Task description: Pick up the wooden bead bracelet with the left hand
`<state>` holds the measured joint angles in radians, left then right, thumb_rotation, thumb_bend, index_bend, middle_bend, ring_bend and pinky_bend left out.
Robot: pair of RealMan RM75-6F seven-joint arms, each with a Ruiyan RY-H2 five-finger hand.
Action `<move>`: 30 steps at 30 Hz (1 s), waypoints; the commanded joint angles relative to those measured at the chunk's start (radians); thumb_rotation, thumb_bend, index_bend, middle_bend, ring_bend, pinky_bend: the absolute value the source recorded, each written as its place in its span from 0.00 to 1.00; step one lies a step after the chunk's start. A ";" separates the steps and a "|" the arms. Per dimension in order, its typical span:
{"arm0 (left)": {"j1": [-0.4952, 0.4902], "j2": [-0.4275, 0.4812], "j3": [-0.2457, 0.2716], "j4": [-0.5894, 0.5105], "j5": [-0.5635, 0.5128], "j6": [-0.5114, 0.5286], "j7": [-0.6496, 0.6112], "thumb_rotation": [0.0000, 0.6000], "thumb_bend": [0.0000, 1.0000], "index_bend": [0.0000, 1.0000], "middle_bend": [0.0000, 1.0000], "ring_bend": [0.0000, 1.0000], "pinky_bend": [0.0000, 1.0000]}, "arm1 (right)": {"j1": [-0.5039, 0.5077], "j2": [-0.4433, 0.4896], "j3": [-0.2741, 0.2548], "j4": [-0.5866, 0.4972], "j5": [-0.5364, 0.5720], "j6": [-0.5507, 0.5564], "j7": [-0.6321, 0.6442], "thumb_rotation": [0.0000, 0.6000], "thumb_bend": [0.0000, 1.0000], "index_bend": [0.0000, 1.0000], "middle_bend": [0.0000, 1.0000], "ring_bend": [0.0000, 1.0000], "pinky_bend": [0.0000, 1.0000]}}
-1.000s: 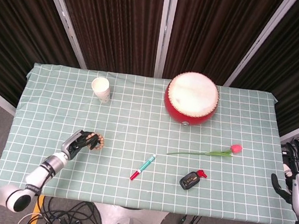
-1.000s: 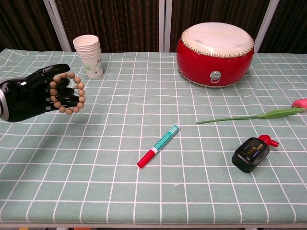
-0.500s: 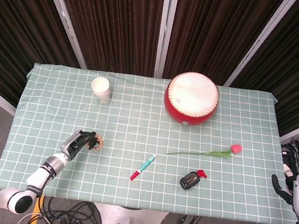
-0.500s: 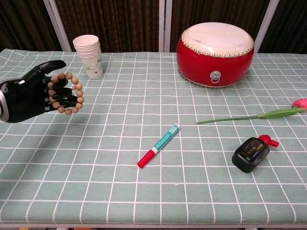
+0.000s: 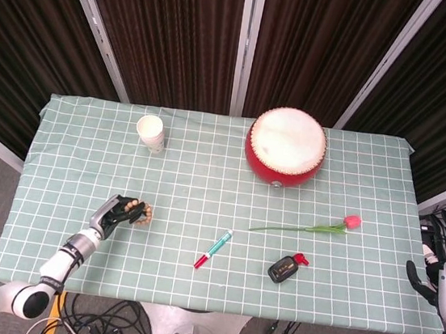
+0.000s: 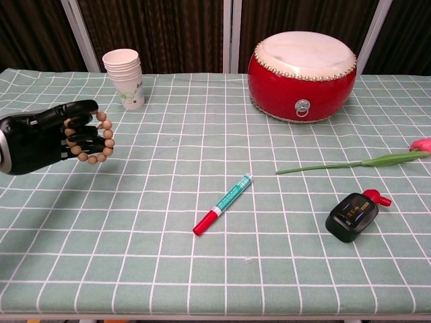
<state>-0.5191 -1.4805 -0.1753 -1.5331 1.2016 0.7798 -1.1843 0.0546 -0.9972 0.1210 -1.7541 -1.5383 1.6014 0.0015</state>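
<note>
My black left hand (image 6: 42,138) holds the wooden bead bracelet (image 6: 101,140) above the left part of the checked table (image 6: 215,256). Its fingers are curled through the ring of tan beads, which hangs at the fingertips. In the head view the left hand (image 5: 118,212) and the bracelet (image 5: 142,214) appear near the table's front left. My right hand (image 5: 442,271) hangs off the table's right edge with its fingers apart and nothing in it; the chest view does not show it.
A stack of paper cups (image 6: 125,78) stands behind the left hand. A red drum (image 6: 303,75) sits at the back right. A red-and-green marker (image 6: 223,204), a tulip (image 6: 363,160) and a small black bottle (image 6: 351,215) lie on the cloth.
The left hand's fingers have curled tighter around the bracelet, and hand and bracelet have stayed in place. The right hand has not moved.
</note>
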 commanded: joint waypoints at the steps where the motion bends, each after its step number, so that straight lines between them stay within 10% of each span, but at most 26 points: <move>1: 0.005 -0.002 -0.006 0.000 0.000 -0.003 0.006 0.73 0.34 0.82 0.84 0.45 0.13 | 0.000 0.000 -0.001 0.000 -0.001 0.000 -0.001 1.00 0.24 0.00 0.00 0.00 0.00; 10: 0.019 -0.007 -0.022 0.001 0.007 -0.017 0.020 0.49 0.33 0.82 0.84 0.45 0.13 | -0.002 -0.001 -0.001 0.001 0.001 -0.001 -0.001 1.00 0.24 0.00 0.00 0.00 0.00; 30: 0.042 -0.013 -0.050 -0.003 0.011 -0.029 0.046 0.57 0.46 0.83 0.84 0.45 0.13 | -0.006 0.001 -0.001 0.002 -0.004 0.007 0.003 1.00 0.24 0.00 0.00 0.00 0.00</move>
<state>-0.4781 -1.4929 -0.2248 -1.5359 1.2126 0.7500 -1.1389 0.0483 -0.9961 0.1198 -1.7523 -1.5427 1.6086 0.0047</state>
